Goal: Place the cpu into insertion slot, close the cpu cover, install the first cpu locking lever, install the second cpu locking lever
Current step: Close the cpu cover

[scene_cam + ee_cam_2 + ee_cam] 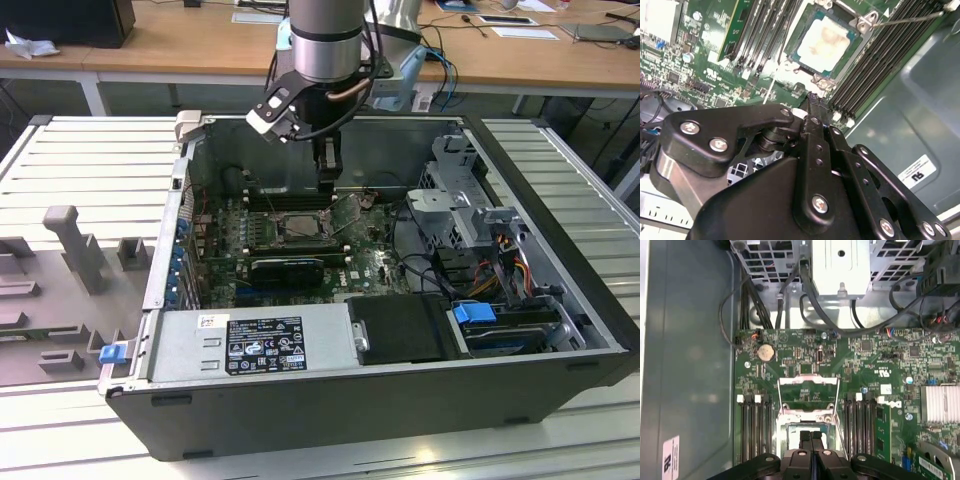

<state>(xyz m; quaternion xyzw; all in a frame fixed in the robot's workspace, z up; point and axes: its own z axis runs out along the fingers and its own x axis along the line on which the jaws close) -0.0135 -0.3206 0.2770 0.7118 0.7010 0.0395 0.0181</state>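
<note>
The cpu (825,42) lies flat in the insertion slot (821,80), its pale beige face up. The slot (300,225) sits mid-motherboard in the exterior view. The cpu cover (807,381), a silver frame with a cut-out centre, is swung open and lies back off the slot. Thin wire locking levers (838,412) stand unlatched along the slot's sides, and one lever (905,20) sticks out past a slot corner. My gripper (811,436) hangs just above the slot, shut with its fingers pressed together and nothing between them. It also appears in the exterior view (327,185) and second wrist view (812,102).
Long black memory slots (755,425) flank the socket on both sides. A black card (285,268) lies in front of the socket. The grey power supply (250,345), the drive cage (460,200) with cables and the case walls (180,180) close in the board.
</note>
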